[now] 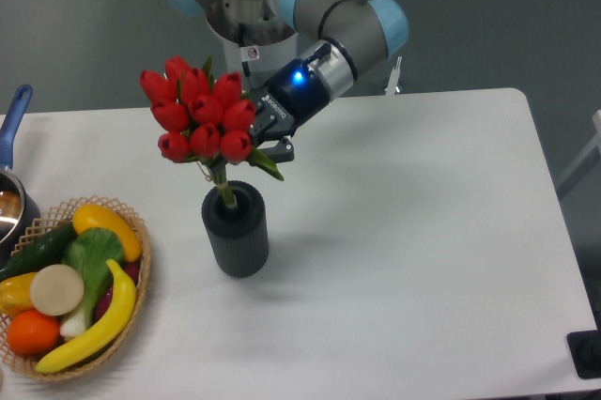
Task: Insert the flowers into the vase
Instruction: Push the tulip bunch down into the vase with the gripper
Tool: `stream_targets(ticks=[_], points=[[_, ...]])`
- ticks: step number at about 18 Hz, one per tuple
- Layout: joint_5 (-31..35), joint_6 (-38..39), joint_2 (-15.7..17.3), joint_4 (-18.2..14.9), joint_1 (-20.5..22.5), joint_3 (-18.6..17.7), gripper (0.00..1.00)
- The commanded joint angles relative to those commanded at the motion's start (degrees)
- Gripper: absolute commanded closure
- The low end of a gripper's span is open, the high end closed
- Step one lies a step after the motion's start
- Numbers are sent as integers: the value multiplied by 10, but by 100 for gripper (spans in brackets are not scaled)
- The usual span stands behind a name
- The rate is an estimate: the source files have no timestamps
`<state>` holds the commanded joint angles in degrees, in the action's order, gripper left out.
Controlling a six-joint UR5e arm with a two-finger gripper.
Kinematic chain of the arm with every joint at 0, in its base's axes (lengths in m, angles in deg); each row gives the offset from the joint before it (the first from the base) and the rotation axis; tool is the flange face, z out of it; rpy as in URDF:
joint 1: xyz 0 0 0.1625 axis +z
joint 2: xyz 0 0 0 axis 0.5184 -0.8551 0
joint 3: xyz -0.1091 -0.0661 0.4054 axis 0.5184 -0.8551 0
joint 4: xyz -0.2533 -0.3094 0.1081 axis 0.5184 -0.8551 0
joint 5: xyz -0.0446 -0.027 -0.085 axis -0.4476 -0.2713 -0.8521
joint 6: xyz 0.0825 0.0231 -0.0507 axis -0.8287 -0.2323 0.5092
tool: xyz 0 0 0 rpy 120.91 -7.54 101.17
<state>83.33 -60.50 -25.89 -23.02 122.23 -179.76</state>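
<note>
Stem tips are already down in the mouth of the vase (236, 230), and the gripper (260, 144) appears clamped on the flowers (199, 120) just under the red heads — the bunch partly hides its fingers, so how tightly is hard to say. The smart play looks like lowering straight along the vase's axis, easing the slight lean upright — and not letting go until the stems are deep enough to stand alone.

One vase (236, 228), one bunch of flowers (200, 118) with about ten red heads, one wicker basket (139, 278) at near left, one pot (11, 195) at far left, one claw (266, 146).
</note>
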Motion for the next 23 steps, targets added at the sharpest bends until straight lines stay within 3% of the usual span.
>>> stream_targets(ticks=[5,9,11,15,17,18,23], points=[[38,-68,-22,0,-4,-29,85],[39,-89,-39,0,-4,-33,72],[39,-90,-44,0,-4,-32,59],[40,-85,-46,-2,0,-34,19],[40,-83,-46,-2,2,-35,6],[40,-82,-45,-2,4,-36,2],[40,-83,-42,-2,25,-45,0]])
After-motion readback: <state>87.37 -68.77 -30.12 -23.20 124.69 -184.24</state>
